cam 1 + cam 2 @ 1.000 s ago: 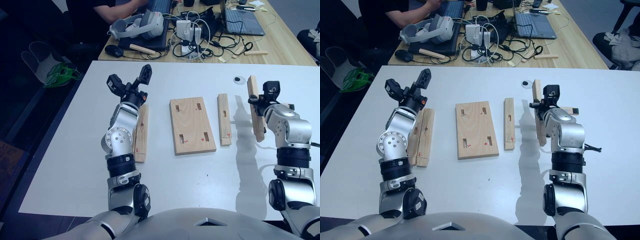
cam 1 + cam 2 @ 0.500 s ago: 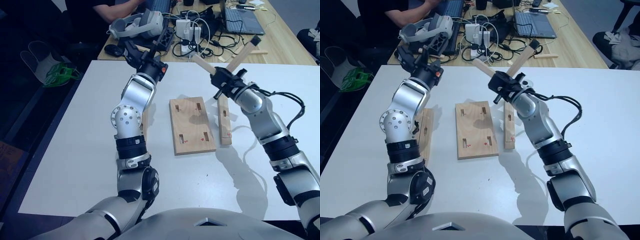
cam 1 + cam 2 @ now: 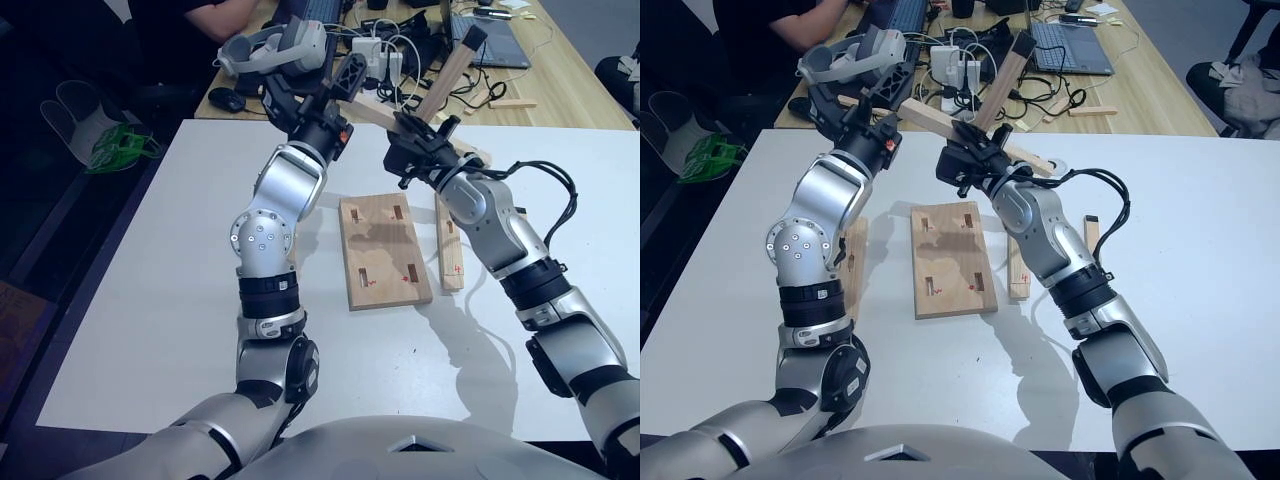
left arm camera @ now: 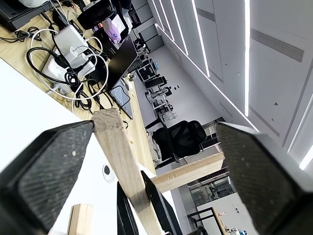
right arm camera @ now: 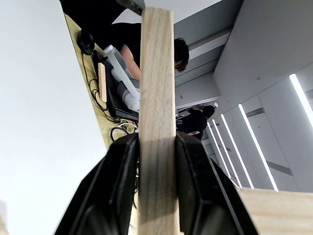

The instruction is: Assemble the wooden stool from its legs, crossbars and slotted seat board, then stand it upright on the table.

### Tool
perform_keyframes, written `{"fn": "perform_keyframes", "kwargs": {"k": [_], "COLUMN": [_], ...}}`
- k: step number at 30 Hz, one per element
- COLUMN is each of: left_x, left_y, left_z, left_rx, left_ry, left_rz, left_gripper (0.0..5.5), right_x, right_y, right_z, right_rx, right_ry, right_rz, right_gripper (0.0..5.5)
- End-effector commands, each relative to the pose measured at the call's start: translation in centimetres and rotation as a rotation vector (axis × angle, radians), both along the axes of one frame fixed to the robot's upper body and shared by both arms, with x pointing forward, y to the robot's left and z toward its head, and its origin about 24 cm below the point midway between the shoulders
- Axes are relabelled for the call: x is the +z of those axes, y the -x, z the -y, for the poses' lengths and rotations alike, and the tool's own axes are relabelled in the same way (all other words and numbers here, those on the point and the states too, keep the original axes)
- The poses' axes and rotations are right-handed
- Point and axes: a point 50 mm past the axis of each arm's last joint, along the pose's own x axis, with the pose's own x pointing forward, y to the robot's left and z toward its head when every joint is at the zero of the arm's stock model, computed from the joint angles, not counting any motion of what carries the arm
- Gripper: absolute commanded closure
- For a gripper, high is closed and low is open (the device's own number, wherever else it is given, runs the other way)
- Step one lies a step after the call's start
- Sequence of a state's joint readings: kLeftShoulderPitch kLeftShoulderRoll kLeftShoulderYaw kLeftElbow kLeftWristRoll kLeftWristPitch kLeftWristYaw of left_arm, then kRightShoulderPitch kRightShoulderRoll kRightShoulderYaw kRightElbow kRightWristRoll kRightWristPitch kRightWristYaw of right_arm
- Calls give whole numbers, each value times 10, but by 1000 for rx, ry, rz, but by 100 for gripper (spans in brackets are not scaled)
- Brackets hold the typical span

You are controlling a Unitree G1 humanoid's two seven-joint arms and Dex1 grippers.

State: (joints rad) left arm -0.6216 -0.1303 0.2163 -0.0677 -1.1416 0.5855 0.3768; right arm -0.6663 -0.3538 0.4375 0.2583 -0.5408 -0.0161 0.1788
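The slotted seat board (image 3: 385, 250) lies flat mid-table. A leg (image 3: 448, 240) lies along its right side, more wooden pieces (image 3: 852, 265) lie to its left, and a short piece (image 3: 1090, 232) sits further right. My right gripper (image 3: 415, 135) is raised above the board's far end, shut on a wooden leg (image 5: 156, 98) that is joined crosswise to a second bar (image 3: 940, 122). My left gripper (image 3: 315, 85) is raised beside it and open. The held leg's free end (image 4: 115, 142) sits between its fingers, close to one pad (image 4: 58, 161).
Behind the white table (image 3: 150, 300) runs a wooden desk (image 3: 560, 95) with a laptop, cables, a headset and a mouse. A person sits at its far side. A green object (image 3: 120, 148) lies off the table's left edge.
My right arm lifted the leg assembly from the table's right side up over the board's far end. My left arm rose from the pieces on the left to meet the leg's end.
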Motion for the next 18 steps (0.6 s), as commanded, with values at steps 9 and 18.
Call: {"fn": "perform_keyframes", "kwargs": {"k": [9,18], "left_x": [-5,-5], "left_y": [7,5], "left_z": [33,29], "left_rx": [-115,-71], "left_ry": [74,89], "left_rz": [-58,-64], "left_gripper": [128,128], "right_x": [28,12], "right_y": [-8,6], "right_z": [-6,-17], "right_rx": [-18,122], "right_ry": [-51,-27], "right_rz": [173,107], "right_gripper": [449,449]}}
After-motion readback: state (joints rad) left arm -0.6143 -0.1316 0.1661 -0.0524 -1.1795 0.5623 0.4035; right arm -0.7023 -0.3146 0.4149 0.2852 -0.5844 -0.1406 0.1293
